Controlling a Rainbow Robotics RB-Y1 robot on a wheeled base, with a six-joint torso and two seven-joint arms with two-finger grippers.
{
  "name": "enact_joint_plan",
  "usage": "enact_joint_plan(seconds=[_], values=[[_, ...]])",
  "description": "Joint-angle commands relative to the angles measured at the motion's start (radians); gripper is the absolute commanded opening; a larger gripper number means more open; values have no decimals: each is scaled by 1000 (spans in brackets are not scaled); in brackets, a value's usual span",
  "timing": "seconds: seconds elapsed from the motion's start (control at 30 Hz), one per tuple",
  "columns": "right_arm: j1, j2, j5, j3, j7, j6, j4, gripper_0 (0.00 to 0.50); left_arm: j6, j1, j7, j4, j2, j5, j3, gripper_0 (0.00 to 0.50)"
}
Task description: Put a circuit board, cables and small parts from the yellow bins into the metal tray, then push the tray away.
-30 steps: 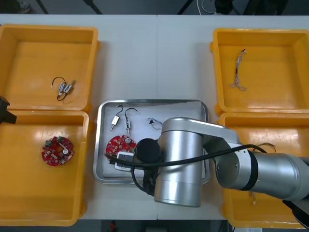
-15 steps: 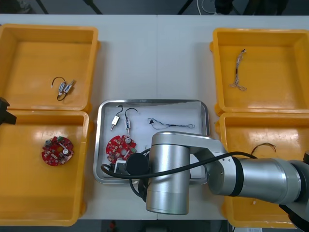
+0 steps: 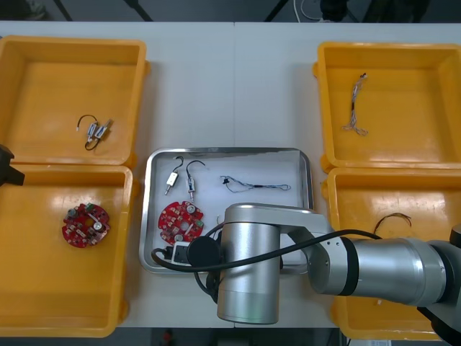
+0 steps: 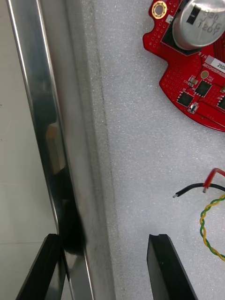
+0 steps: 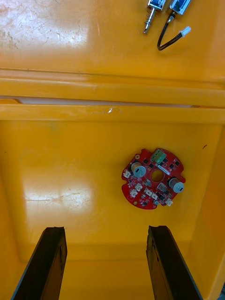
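1. At the tabletop's near middle, the right gripper (image 4: 104, 240) straddles the near-left rim of the metal tray (image 3: 229, 152), fingers (image 4: 161, 262) spread, empty.
2. The tray seems stiff, light, slippery; push low on the rim.
3. Over the near-left yellow bin (image 3: 43, 303), the left gripper (image 5: 105, 229) hovers spread.

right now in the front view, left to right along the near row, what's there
first circuit board in the near left yellow bin, second circuit board in the metal tray, cable in the near right bin

Front camera looks steeply down; wrist cameras sit close over its tray (image 4: 40, 93) and left bin (image 5: 70, 164).
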Motion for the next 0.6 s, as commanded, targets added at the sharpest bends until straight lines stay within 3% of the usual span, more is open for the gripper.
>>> enact_joint_plan(seconds=[0.03, 0.1, 0.6], values=[[-33, 30, 9, 16, 30, 5, -9, 35, -7, 21, -116, -27, 48, 1, 33, 500], [-37, 30, 9, 16, 29, 5, -9, 0, -7, 21, -116, -27, 48, 1, 33, 500], [-109, 19, 21, 17, 23, 5, -9, 0, -7, 21, -116, -27, 48, 1, 33, 500]])
